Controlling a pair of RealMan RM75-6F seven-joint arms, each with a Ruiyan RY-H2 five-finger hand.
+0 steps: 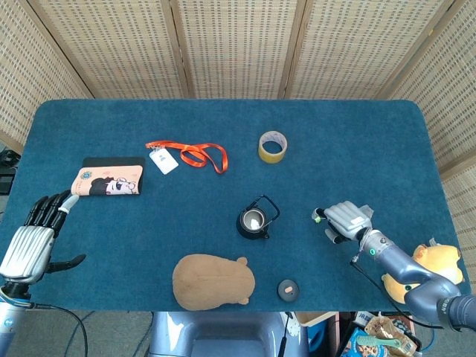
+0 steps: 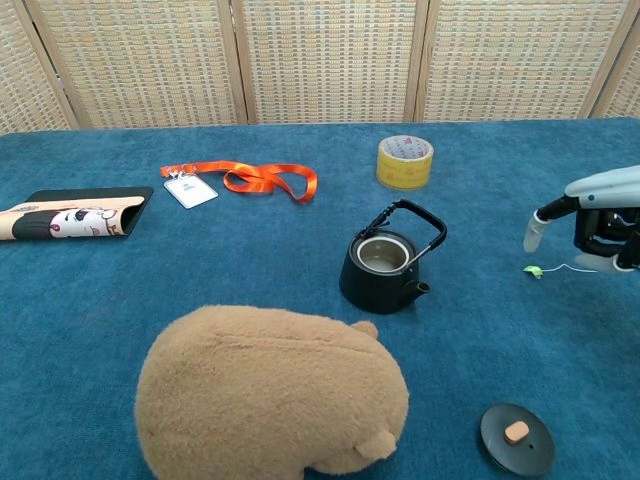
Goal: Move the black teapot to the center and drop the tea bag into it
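Teapot (image 1: 253,221) is parked pretty much dead center of the frame already, upright, lid off and mouth open, so the first half of the job looks done. Its lid (image 1: 288,288) is set aside toward the bottom edge, well apart, which makes sense since the opening has to stay clear for the drop.

The tea bag (image 2: 533,271) shows only as a small green tag with a thin string trailing right, lying on the blue cloth in the right of the chest view. The bag itself is hidden by the right hand (image 1: 343,221), which is lowered right over the string's far end with fingers curled down. Whether anything is actually pinched can't be told from either view. A pickup seems to be what's being set up.

The left hand (image 1: 31,239) is kept out of the way at the lower left, fingers spread, holding nothing.

The bench (image 1: 357,141) is covered in dark blue felt-like cloth, likely grippy enough to keep things from sliding. Also scattered on it: a plush toy (image 1: 213,282), yellow tape roll (image 1: 272,146), orange lanyard (image 1: 195,155) and a pouch (image 1: 108,181). Woven screens (image 1: 238,44) are set up behind.
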